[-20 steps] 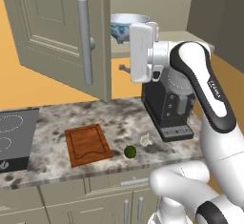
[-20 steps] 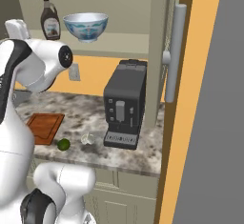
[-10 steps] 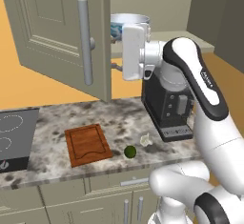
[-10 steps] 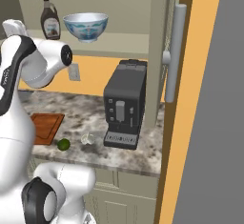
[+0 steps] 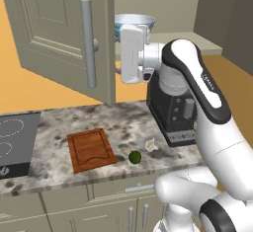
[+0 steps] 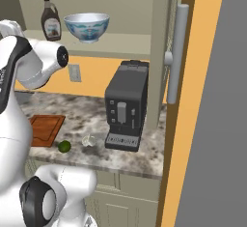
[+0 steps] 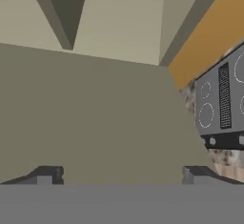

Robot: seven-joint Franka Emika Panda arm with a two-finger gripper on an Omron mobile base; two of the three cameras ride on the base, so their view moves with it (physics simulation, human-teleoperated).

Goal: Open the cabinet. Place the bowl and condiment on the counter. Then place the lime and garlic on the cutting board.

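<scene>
the large grey-beige wall cabinet (image 5: pixel 64 28) stands open, and on its shelf sit the round white ceramic bowl with blue pattern (image 6: pixel 87 26) and, just beside it, the small dark brown bottle of condiment (image 6: pixel 50 20). the gripper (image 7: pixel 121 174) is up at shelf height close to the bowl, its fingers spread wide with nothing between them, facing the inside of the open door.

the bowl looks stiff, glazed and likely slippery, breakable if dropped, moderately heavy; its thin rim seems the best place to pinch, one finger inside and one outside. the bottle is probably light and top-heavy, best taken around its rounded body.

the small dark green lime (image 5: pixel 134 157) and whitish lumpy garlic bulb (image 5: pixel 151 144) lie on the speckled marble-look surface (image 5: pixel 123 122), near the reddish-brown wooden cutting board (image 5: pixel 91 149). the lime may roll.
</scene>
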